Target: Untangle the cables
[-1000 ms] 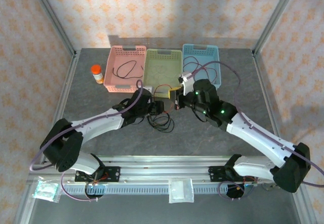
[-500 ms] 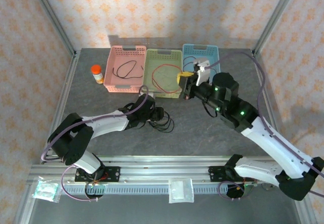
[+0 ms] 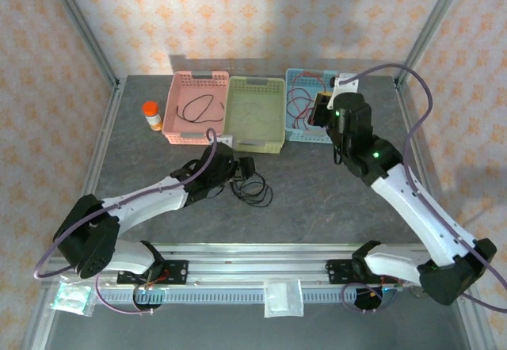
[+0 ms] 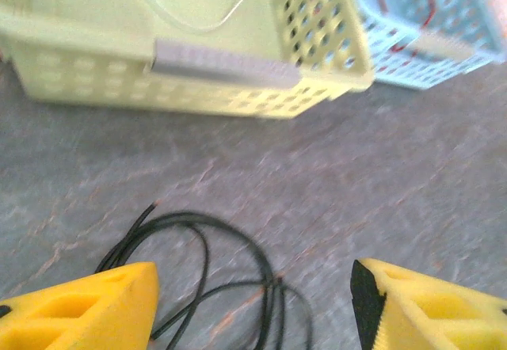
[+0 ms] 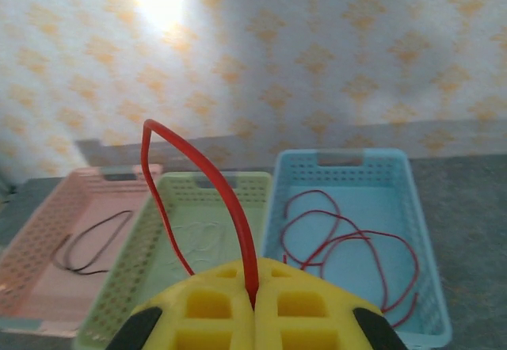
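Observation:
My right gripper [image 5: 255,302] is shut on a red cable [image 5: 231,207] that arcs up from its fingertips. In the top view it [image 3: 319,106] hangs over the blue basket [image 3: 295,132], where more red cable [image 5: 348,231] lies in loops. My left gripper [image 4: 253,302] is open, low over the table, its yellow fingers either side of a loose coil of black cable [image 4: 238,263]. The top view has the left gripper [image 3: 247,172] at the edge of that black coil [image 3: 255,193], in front of the green basket [image 3: 255,146].
The green basket [image 5: 214,180] holds a thin white cable [image 5: 202,239]. The pink basket [image 3: 176,108] at its left holds a black cable [image 3: 198,108]. An orange bottle [image 3: 152,115] stands left of the baskets. Metal frame posts stand at the table's corners.
My right gripper has carried the red cable up from the table's middle, past the green basket, to above the blue basket. The left gripper has stayed open by the black coil.

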Controlling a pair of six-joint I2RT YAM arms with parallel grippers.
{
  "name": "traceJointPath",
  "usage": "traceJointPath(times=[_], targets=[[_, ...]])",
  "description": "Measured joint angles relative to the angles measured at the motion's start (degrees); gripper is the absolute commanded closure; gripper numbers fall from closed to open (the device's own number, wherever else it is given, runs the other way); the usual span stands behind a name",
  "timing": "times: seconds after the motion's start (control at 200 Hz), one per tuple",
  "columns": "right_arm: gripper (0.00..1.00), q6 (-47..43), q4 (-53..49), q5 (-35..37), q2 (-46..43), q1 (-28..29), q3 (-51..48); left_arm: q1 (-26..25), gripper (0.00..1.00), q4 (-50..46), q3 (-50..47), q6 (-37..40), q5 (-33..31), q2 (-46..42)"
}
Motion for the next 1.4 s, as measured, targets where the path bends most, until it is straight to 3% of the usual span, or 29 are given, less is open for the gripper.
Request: traceJointPath(times=[0.185, 0.506, 0.811, 1.151, 1.397], targets=[[1.00, 3.0, -0.8, -1.7, 8.0, -6.7, 3.0, 0.0, 0.33, -1.3, 5.6, 0.7, -0.1, 0.2], [1.00, 13.5, -0.8, -14.3, 26.9, -19.6, 10.9, 0.0, 0.33, -1.1, 15.3, 0.8, 1.4, 6.5], [1.00, 16.7, -7.2, -15.6, 43.1, -20.2, 28.5, 0.0, 0.33, -0.7, 22.8, 0.8, 3.9, 12.0], [1.00, 16.7, -5.5, -26.5, 44.8, -20.4, 29.0, 0.0, 0.33, -0.7, 24.3, 0.8, 5.3, 14.4], [0.97, 20.0, -9.9, -27.5, 59.0, -22.2, 33.9, 0.0, 0.33, -0.7, 24.4, 0.7, 6.0, 14.8]])
